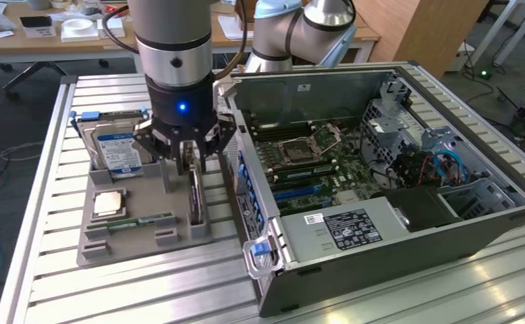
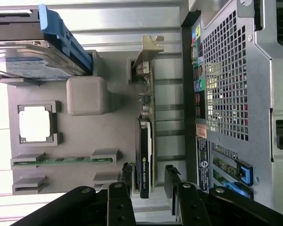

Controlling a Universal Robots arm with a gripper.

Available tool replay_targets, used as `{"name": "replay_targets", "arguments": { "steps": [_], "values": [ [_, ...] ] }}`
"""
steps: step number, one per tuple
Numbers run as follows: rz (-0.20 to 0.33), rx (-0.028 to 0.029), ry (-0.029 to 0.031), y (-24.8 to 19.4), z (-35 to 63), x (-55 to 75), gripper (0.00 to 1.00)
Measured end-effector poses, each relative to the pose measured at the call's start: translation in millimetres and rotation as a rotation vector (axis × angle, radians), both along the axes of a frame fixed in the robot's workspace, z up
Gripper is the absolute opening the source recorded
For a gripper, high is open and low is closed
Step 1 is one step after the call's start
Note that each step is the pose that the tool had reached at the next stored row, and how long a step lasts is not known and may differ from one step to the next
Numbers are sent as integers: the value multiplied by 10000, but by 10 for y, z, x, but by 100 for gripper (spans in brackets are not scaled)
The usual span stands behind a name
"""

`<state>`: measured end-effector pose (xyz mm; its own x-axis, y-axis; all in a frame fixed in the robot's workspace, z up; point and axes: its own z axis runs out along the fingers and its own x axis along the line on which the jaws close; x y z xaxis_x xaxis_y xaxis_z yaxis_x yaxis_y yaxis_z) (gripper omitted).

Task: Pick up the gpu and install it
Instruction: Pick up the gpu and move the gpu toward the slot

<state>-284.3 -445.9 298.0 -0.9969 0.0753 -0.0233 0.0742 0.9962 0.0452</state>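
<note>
Gpu (image 2: 145,141) stands on edge in the grey holder (image 2: 85,136) beside the case (image 2: 226,94), the gripper (image 2: 148,173) part open astride its end, so the pick-up step is in hand, and gripping calls for jaws centred and closing squarely on both faces.

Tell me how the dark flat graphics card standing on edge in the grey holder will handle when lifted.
The gpu is a thin board, so probably stiff. Standing on its narrow edge in the grey holder, it may tip once lifted free. Bare components near its silver bracket look fragile; the black shroud by the open gripper seems safer.
</note>
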Motion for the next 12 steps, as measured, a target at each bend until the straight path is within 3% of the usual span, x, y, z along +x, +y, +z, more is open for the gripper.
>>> {"name": "replay_targets", "arguments": {
  "steps": [12],
  "values": [
    [0, 6, 0, 3, -86, 0, 42]
  ]
}}
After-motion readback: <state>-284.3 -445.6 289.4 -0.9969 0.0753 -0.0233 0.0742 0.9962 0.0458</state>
